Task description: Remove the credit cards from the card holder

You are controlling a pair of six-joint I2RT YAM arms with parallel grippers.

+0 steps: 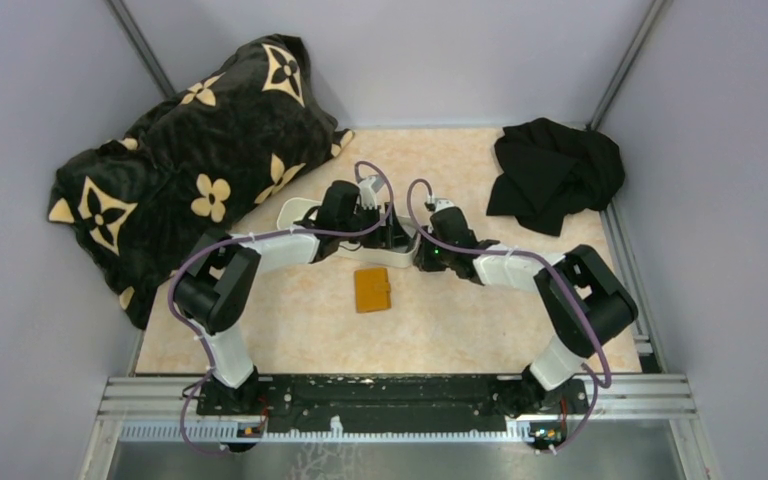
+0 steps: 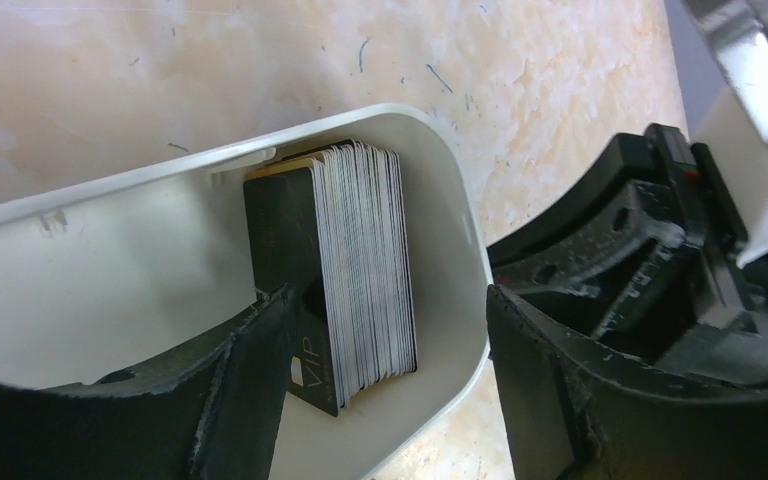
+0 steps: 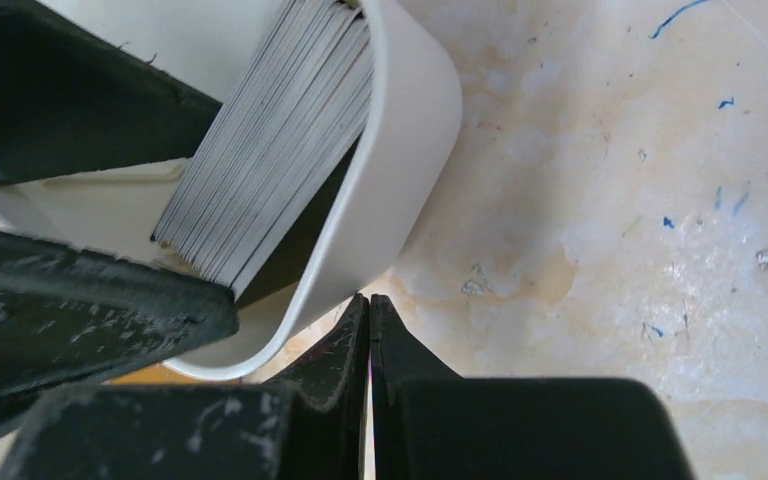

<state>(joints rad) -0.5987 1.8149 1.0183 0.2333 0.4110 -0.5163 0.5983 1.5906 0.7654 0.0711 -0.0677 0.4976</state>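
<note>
Between jaws of left hand [image 2: 388, 305], credit cards [image 2: 360, 260]

Overhead view; wrist close-ups on tray [image 2: 466, 240]

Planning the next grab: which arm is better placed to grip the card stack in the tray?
Left. The left claw, open, brackets the card stack and white tray end; the right claw is shut outside it.

Beige table [image 1: 460, 330], card holder [image 1: 372, 289], white tray [image 1: 295, 212], black cloth [image 1: 550, 175], patterned blanket [image 1: 190, 170]
</note>
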